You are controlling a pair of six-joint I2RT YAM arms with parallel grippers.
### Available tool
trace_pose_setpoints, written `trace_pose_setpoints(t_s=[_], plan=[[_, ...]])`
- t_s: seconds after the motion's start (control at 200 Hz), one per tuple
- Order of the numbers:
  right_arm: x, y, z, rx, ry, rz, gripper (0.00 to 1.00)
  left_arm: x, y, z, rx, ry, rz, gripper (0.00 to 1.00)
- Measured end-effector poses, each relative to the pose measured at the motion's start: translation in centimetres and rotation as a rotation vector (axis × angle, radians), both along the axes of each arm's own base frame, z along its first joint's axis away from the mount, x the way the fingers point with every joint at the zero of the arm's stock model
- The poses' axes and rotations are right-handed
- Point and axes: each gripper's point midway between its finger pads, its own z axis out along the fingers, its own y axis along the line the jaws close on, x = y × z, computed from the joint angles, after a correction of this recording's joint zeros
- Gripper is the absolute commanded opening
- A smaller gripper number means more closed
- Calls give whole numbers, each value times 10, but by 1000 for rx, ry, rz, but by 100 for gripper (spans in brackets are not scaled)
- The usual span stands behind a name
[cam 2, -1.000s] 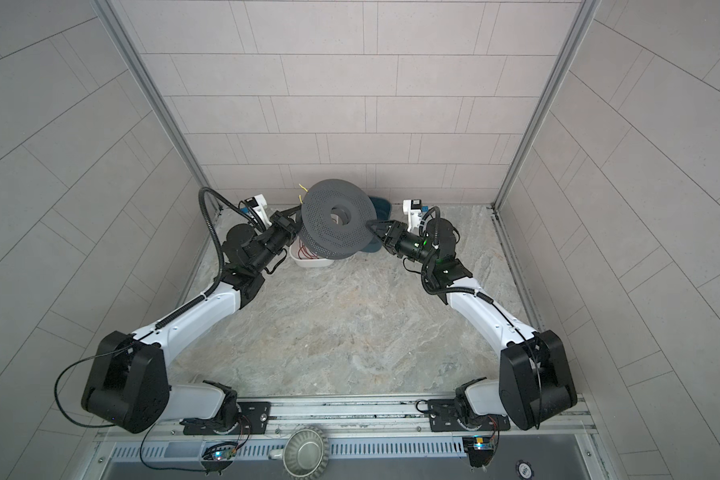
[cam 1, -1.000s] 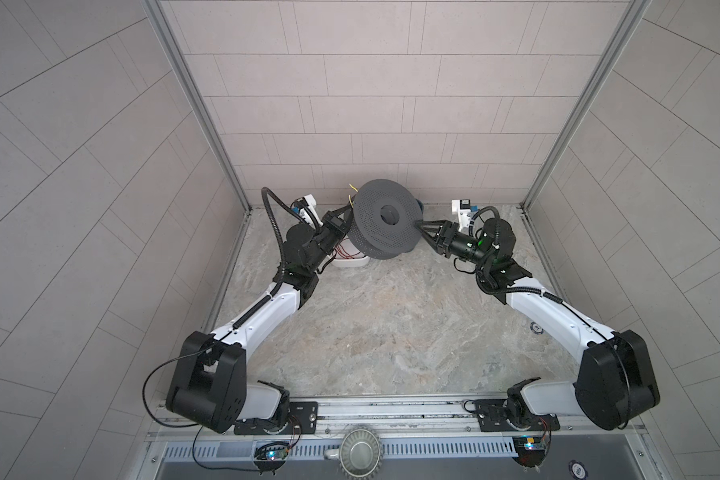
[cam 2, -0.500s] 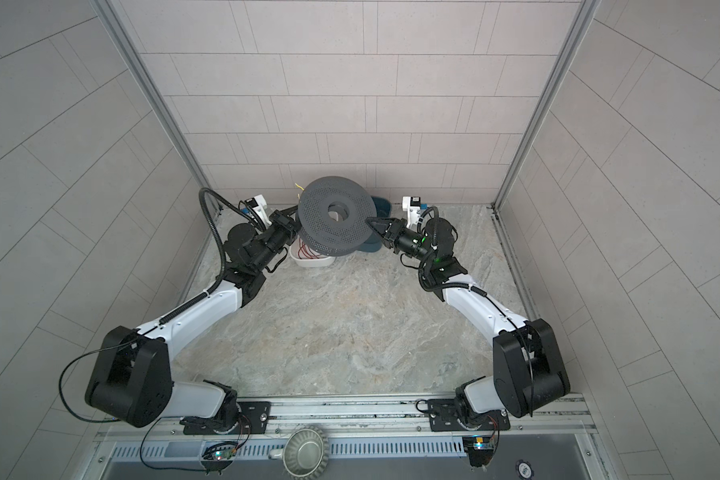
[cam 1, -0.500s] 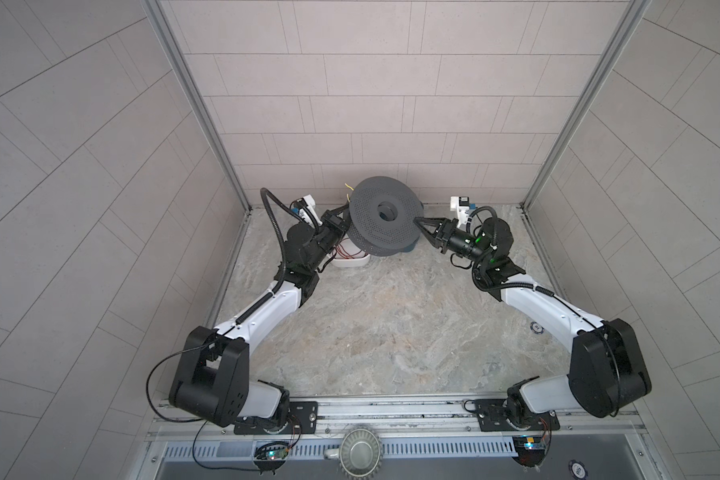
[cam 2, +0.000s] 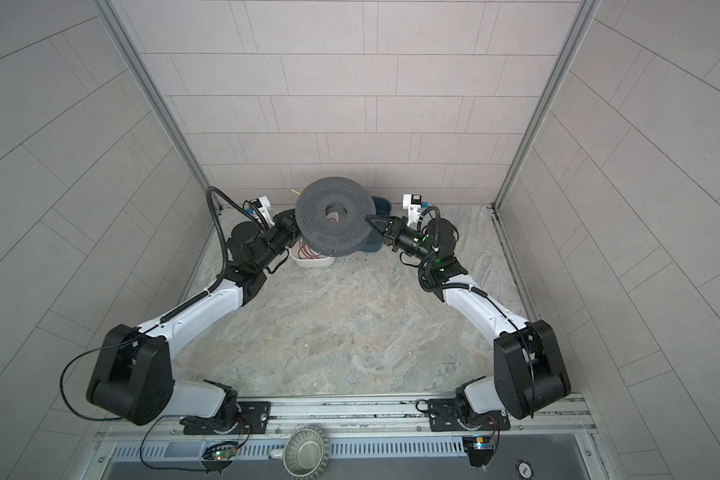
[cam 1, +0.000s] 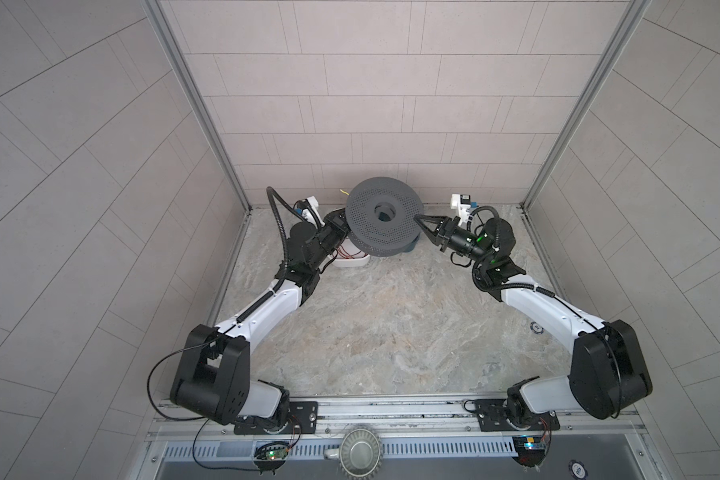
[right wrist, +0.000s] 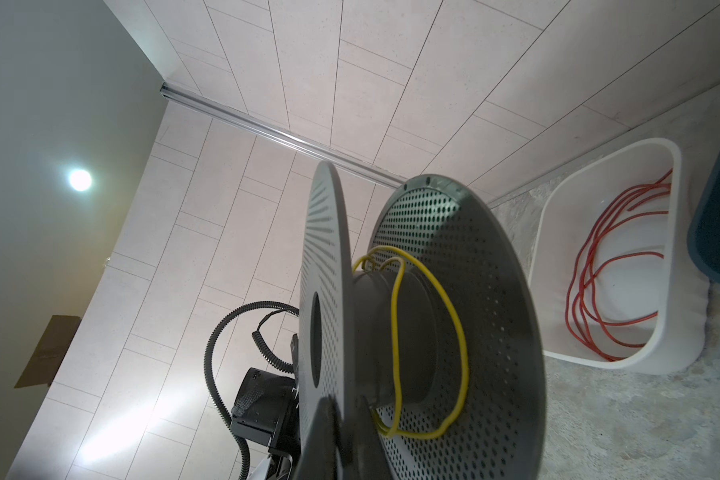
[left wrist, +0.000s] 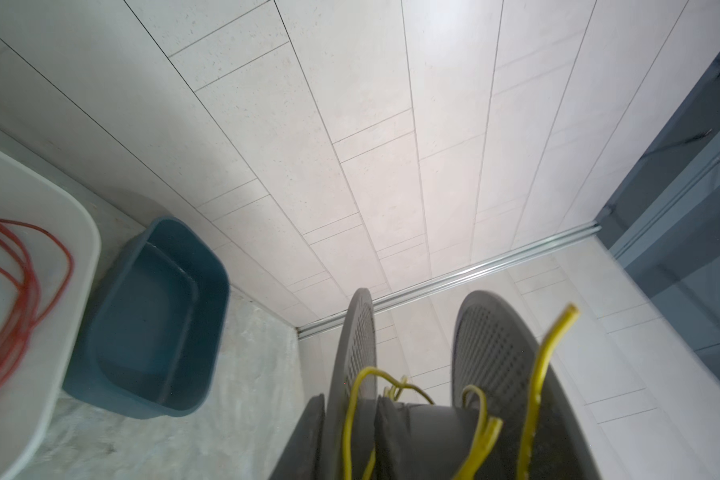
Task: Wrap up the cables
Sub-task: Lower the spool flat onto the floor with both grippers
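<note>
Turning the spool (cam 1: 362, 232) slowly should snug the loose yellow cable (right wrist: 395, 332), with right fingers (right wrist: 329, 436) clamped on its rim; left fingers (left wrist: 304, 440) unclear.

White links (cam 1: 267, 309) carry black joints (cam 1: 211, 374) and ribbed black hoses (cam 1: 280, 224).

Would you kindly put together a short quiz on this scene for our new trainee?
1. True or false: the red wire lies in the blue tub.
2. The right gripper is shut on: A) a flange of the spool; B) the yellow cable; C) nothing.
3. Fill in: the yellow cable loops loosely around the spool's ____.
Key: 1 false, it lies in the white tray; 2 A; 3 hub.
</note>
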Motion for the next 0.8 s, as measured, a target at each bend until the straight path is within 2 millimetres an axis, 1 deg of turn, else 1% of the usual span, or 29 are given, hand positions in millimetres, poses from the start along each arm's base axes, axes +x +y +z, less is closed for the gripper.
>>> trace_pose_setpoints(t_s=[0.035,0.07,0.145,0.25,0.315,0.435,0.48,0.63,0.801], plan=[[-1,-1,0,-1,0,-2,0,0,-1,-4,13,11,-2,55],[-1,-3,0,-2,1,-8,0,-1,-1,-8,31,23,-1,60],[0,-9,-2,-2,1,-27,0,-1,2,-15,56,48,6,66],[5,-22,-9,5,17,-76,0,-4,4,-20,81,70,10,67],[10,-32,-19,0,38,-112,0,-6,5,-18,88,64,11,67],[16,-46,-54,-26,137,-168,0,-13,6,-11,105,53,8,67],[16,-48,-62,-34,162,-173,0,-15,7,-9,111,46,8,67],[15,-52,-76,-47,198,-183,0,-19,9,-4,121,33,10,67],[4,-57,-92,-54,229,-188,0,-19,11,-8,135,43,11,67]])
